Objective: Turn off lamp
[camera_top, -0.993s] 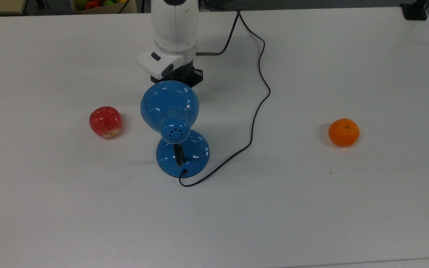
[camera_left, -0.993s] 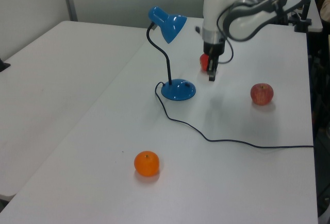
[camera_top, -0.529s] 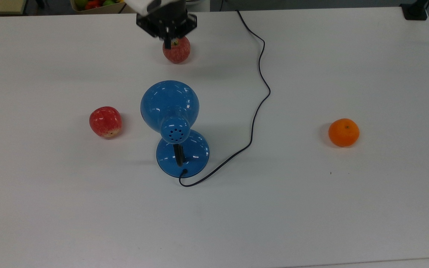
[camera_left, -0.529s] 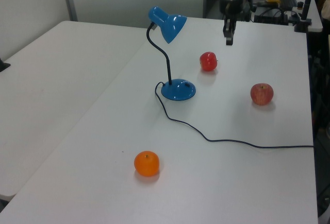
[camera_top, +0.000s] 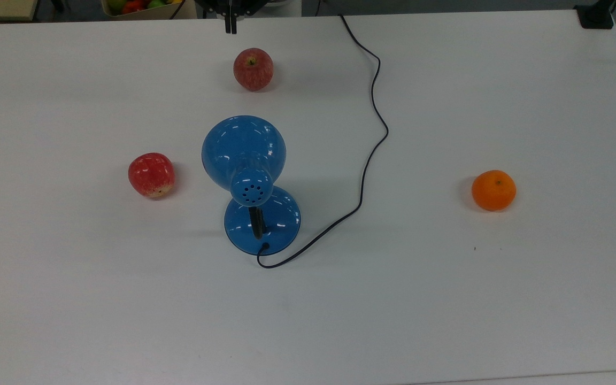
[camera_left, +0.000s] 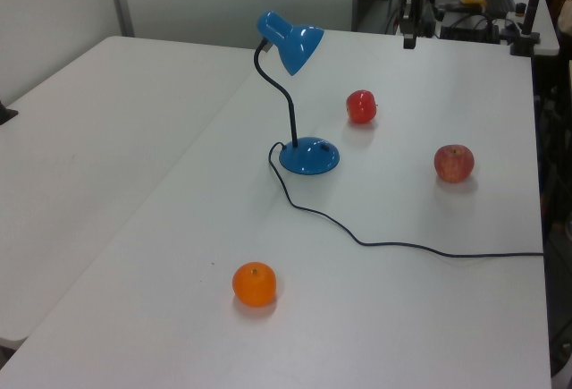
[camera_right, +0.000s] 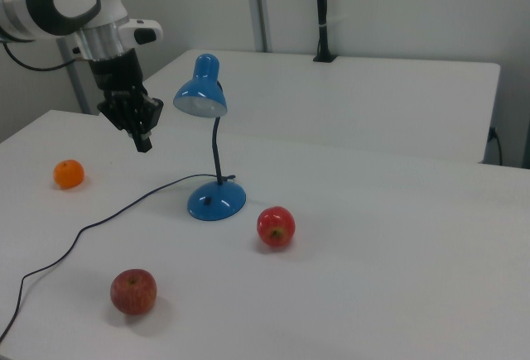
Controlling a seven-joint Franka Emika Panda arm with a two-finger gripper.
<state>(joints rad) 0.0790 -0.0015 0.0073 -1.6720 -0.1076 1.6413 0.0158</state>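
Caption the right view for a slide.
Black two-finger gripper raised beside glossy blue gooseneck desk lamp; two red apples and an orange on the white table.

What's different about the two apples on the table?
The apple near the cord is a duller, paler red with its stem dimple facing up; the apple beside the lamp is a brighter, glossier red with a yellowish patch low on one side. The first lies nearer the tool. Both are roundish, similar in size, and rest untouched.

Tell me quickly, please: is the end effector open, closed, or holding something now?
End effector: closed, holding nothing, raised above the table.
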